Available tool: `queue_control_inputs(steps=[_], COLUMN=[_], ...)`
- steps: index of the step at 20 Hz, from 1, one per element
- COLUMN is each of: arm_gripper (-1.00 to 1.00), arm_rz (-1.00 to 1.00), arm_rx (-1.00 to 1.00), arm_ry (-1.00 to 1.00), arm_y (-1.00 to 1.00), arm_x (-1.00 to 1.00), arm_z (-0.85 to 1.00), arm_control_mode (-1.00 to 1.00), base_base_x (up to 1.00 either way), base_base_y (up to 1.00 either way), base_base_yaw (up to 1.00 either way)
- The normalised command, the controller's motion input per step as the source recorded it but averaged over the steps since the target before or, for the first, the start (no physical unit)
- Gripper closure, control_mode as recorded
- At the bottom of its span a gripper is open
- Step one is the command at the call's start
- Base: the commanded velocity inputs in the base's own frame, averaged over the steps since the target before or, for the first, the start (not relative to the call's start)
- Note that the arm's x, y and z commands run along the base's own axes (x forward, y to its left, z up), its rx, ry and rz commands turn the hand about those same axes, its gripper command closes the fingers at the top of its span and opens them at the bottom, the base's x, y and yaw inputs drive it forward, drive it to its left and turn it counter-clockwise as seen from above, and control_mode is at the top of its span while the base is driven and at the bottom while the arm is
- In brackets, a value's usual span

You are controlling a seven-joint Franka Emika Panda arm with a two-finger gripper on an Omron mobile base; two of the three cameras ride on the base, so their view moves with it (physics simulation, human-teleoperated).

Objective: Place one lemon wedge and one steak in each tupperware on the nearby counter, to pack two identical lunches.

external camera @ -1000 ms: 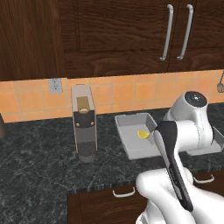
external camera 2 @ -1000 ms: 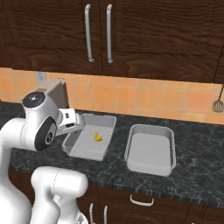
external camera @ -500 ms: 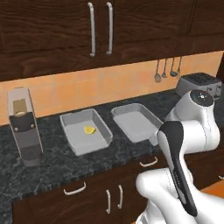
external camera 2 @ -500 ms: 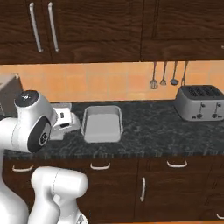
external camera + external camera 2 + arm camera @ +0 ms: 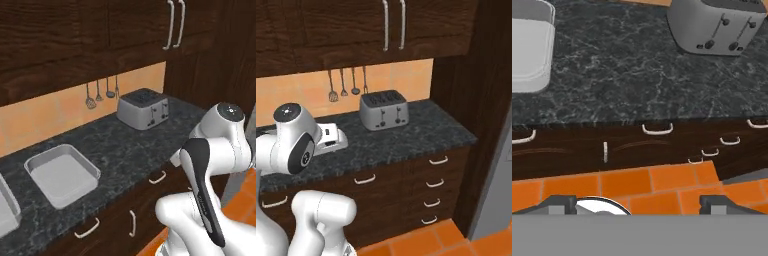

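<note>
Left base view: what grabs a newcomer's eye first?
The silver toaster at the back of the black counter, with utensils hanging on the orange backsplash beside it. Then the empty grey tupperware at the left, and the white arm bulking at lower right.

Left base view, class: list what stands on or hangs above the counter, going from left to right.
Tupperware at the left edge → empty tupperware → hanging utensils → toaster.
</note>
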Motion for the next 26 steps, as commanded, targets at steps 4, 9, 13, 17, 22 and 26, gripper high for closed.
queue_control_inputs(steps=[4, 9, 13, 17, 22, 26], arm_gripper=[-1.0, -1.0, -1.0, -1.0, -1.0, -1.0], arm_rz=[0.0, 0.0, 0.0, 0.0, 0.0, 0.0], arm_rx=[0.0, 0.0, 0.0, 0.0, 0.0, 0.0], arm_ry=[0.0, 0.0, 0.0, 0.0, 0.0, 0.0], arm_y=[0.0, 0.0, 0.0, 0.0, 0.0, 0.0], arm_x=[0.0, 0.0, 0.0, 0.0, 0.0, 0.0], arm_z=[0.0, 0.0, 0.0, 0.0, 0.0, 0.0], arm_control_mode=[1.0, 1.0, 1.0, 1.0, 1.0, 1.0], base_base_x=[0.34, 0.47, 0.39, 0.0, 0.02, 0.38], base_base_y=[-1.0, -1.0, -1.0, -1.0, -1.0, -1.0], base_base_yaw=[-0.46, -0.23, -0.12, -0.15, -0.19, -0.04])
